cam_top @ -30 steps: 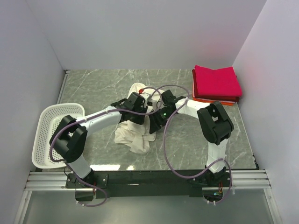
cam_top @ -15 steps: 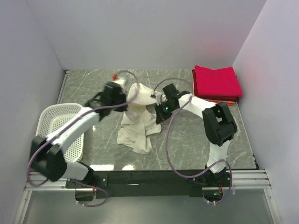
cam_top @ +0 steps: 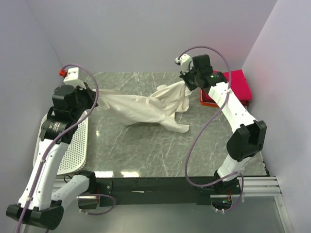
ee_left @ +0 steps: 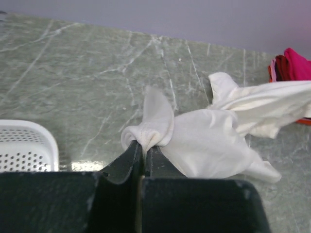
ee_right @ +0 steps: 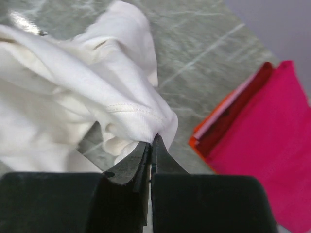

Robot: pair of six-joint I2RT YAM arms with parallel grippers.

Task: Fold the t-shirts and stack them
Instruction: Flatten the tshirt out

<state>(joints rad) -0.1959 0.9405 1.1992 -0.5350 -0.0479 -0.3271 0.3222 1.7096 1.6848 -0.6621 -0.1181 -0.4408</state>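
Near left: basket (cam_top: 73, 145), partly hidden behind the left arm, so I can't see fully inside.

Mid-table (cam_top: 146, 155): the cream-white t-shirt (cam_top: 141, 107) is not folded. It's strung out between both arms, and the middle sags bunched onto the marble.
- Left gripper (ee_left: 142, 148): jaws pinched together on a bunched edge at the left end.
- Right gripper (ee_right: 151, 141): jaws pinched together on a seamed edge at the right end, held up off the surface.

Far right: crimson-pink t-shirt (cam_top: 238, 82) is folded and sits on top of the orange-red t-shirt (ee_right: 204, 138). At least 2 look folded and stacked.

My read: stack started, white one is the 1 outstanding. It needs to be spread flat, folded and placed on the pile.

I can't tell which parts of the shirt are pinched, shoulders or hem corners. It may need a regrip before it lies square.
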